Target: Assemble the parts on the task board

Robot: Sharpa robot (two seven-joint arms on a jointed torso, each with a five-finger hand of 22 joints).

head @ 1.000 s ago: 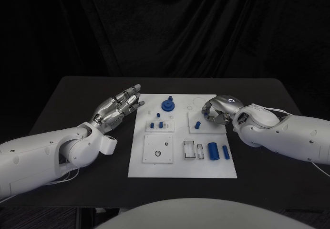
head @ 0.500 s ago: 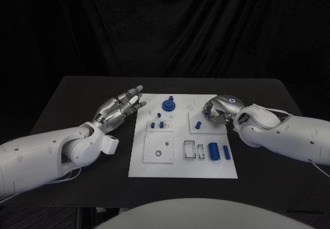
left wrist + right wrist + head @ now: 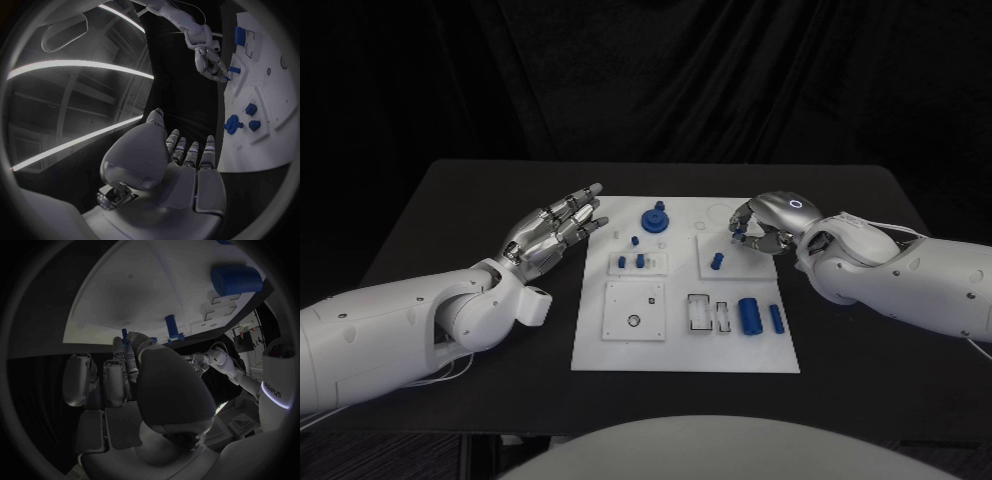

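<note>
The matte black table (image 3: 473, 200) is seen whole in the head view, with the flat white rectangular task board (image 3: 625, 350) at its middle. The two white smooth-shelled arms are cut off at the picture edges.

The silver left hand (image 3: 557, 228) is held above the table just beside the board's left edge, fingers straight and spread, nothing in it; the left wrist view confirms the empty palm (image 3: 187, 165).

The silver right hand (image 3: 764, 225) is seen over the board's far right corner, fingers curled downward. In the right wrist view a small slim blue peg (image 3: 124, 336) is seen pinched at the fingertips (image 3: 128, 357); in the head view this peg is barely resolved.

On the board, the head view shows a blue round knobbed part (image 3: 653, 218) standing at the far middle, a blue cylinder lying on its side and a thinner blue bar (image 3: 775, 319) at the near right, and small blue pegs (image 3: 630, 262) in a raised white block. Whether those pegs are fully seated cannot be told.
</note>
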